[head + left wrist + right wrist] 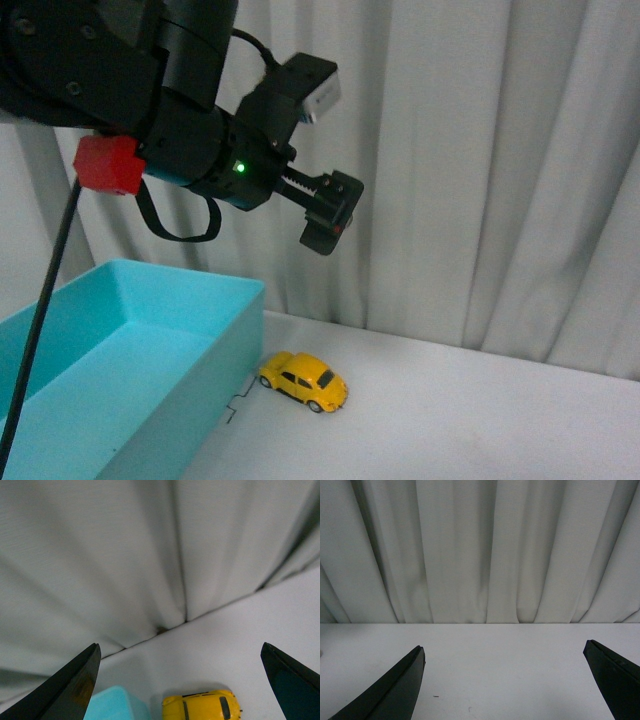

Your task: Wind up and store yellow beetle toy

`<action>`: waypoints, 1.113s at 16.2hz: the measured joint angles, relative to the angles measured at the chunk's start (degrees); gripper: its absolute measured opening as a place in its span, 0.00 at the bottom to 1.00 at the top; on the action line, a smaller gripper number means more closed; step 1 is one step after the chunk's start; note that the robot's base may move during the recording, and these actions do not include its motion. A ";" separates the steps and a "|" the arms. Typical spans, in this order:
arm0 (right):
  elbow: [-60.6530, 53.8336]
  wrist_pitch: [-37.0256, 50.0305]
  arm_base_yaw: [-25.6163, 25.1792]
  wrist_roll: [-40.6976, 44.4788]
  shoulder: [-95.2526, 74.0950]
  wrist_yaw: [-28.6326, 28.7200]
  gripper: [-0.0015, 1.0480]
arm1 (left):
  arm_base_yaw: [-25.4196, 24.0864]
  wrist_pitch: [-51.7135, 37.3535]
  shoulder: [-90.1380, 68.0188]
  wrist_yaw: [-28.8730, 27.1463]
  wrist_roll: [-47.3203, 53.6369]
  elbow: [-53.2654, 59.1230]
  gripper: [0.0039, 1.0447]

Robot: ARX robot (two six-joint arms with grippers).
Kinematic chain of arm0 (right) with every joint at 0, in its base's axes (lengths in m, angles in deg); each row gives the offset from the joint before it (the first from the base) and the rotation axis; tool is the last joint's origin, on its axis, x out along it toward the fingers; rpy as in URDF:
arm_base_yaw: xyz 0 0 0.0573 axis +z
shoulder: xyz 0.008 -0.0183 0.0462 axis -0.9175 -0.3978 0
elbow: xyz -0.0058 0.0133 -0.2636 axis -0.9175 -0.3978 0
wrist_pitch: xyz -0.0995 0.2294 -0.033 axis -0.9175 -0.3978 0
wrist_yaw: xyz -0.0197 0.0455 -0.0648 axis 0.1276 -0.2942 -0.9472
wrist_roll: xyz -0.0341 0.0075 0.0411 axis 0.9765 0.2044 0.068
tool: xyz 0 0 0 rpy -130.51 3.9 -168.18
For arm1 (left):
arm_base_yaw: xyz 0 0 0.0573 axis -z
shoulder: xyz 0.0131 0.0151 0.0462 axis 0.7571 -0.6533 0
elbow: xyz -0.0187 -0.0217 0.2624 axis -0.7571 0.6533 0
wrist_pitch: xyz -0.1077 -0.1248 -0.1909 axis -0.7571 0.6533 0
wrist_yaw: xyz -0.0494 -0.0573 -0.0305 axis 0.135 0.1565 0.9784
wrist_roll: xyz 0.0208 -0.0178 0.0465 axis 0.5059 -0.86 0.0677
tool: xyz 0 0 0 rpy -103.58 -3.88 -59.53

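Observation:
The yellow beetle toy (304, 381) stands on its wheels on the white table, just right of the turquoise bin's far right corner. My left gripper (330, 212) hangs high above it in the front view, open and empty. In the left wrist view the toy's roof (202, 706) shows at the bottom edge between the spread dark fingers (75, 687), far below them, next to the bin's corner (116, 704). My right gripper (502, 680) is open over bare table, holding nothing; the right arm does not show in the front view.
A large turquoise bin (150, 330) fills the lower left of the front view, open at the top. A white curtain (480, 170) hangs behind the table. A black cable (45, 300) runs down along the left side over the bin.

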 joint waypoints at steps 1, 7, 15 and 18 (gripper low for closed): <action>0.00 0.00 0.00 -0.02 0.00 0.00 0.94 | 0.61 5.70 -3.41 2.14 6.54 -4.79 0.94; 0.00 0.02 0.00 0.00 0.00 0.00 0.94 | 3.56 39.76 -16.00 -6.84 57.66 -21.77 0.94; 0.00 0.00 0.00 0.00 0.00 0.00 0.94 | 4.76 36.00 -25.55 -10.58 69.77 -23.19 0.94; 0.00 0.00 0.00 -0.02 0.00 0.00 0.94 | 4.74 35.85 -26.12 -10.58 69.77 -23.45 0.94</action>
